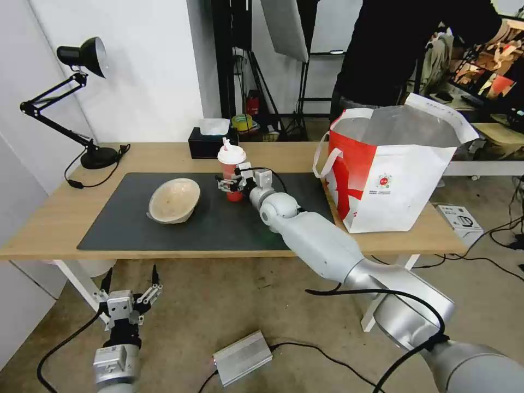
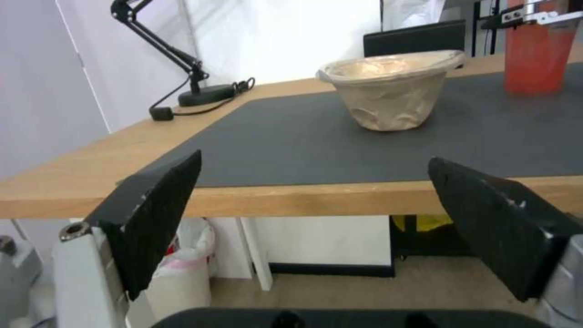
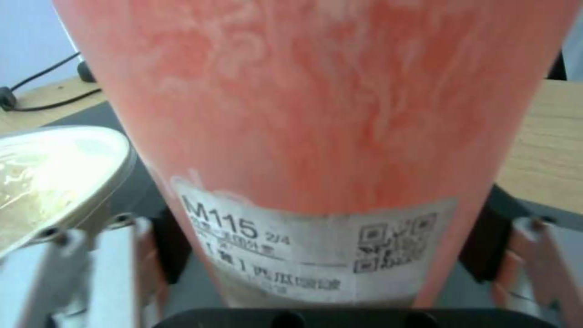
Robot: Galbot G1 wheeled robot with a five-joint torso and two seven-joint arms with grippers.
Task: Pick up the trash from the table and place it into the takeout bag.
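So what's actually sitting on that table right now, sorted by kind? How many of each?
Drink cups: 1, the red cup, with the right claw around it
Bowls: 1, the beige bowl
Bags: 1, the takeout bag
Tissue boxes: 1, the tissue box
Desk lamps: 1, the lamp
Mats: 1, the grey mat
Total: 6

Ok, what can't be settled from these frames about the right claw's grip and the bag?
- Right claw, head view: whether it has closed on the red cup; too small, cup hides the contact.
- Right wrist view: the cup blocks the pad contact.
- Takeout bag, head view: its contents; walls hide the bottom.
- Cup label: text blurred.
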